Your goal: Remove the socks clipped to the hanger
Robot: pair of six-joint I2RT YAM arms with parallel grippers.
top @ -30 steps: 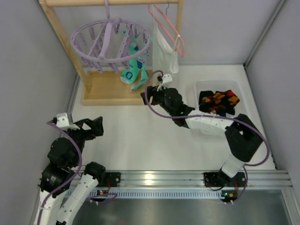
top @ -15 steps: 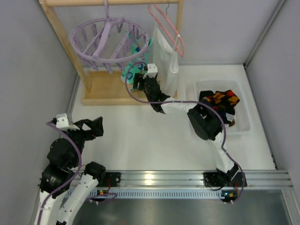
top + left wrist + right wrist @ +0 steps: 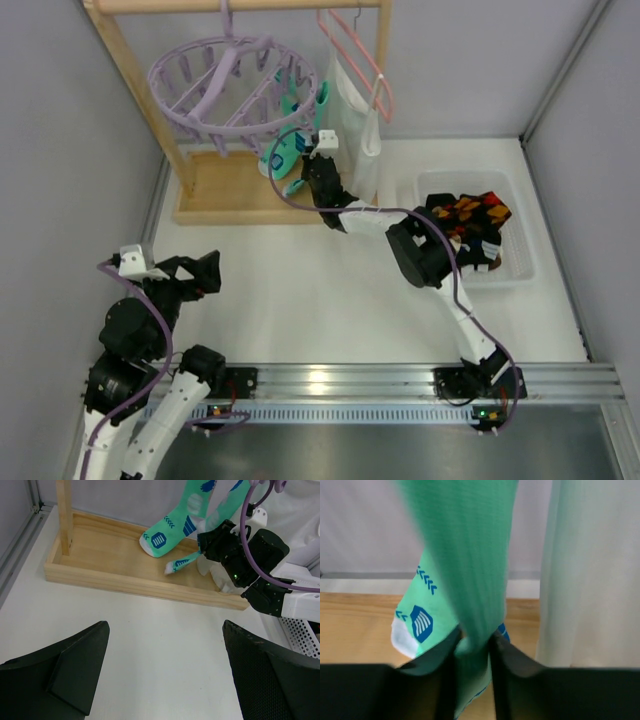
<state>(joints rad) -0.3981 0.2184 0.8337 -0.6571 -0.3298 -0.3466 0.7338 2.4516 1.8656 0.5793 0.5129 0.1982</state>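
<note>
The round lavender hanger (image 3: 235,85) hangs from a wooden rail at the back left. Two teal socks with blue and white marks dangle from its clips. My right gripper (image 3: 472,641) is shut on the lower part of the nearer sock (image 3: 470,555), which runs up between its fingers. The other sock (image 3: 417,622) hangs just behind it, over the wooden base. From above, the right gripper (image 3: 312,172) is right below the ring beside the socks (image 3: 278,155). My left gripper (image 3: 165,626) is open over bare table, also seen from above (image 3: 205,270), far from the hanger.
A white garment (image 3: 355,110) on a pink wire hanger (image 3: 360,55) hangs right beside the right gripper. The wooden stand's base tray (image 3: 230,190) lies under the socks. A clear bin (image 3: 470,178) at the right holds dark socks with orange diamonds (image 3: 465,212).
The right arm reached back to the hanging teal socks and closed its jaws on one. The hanger ring swung a little. The left arm stayed still.
</note>
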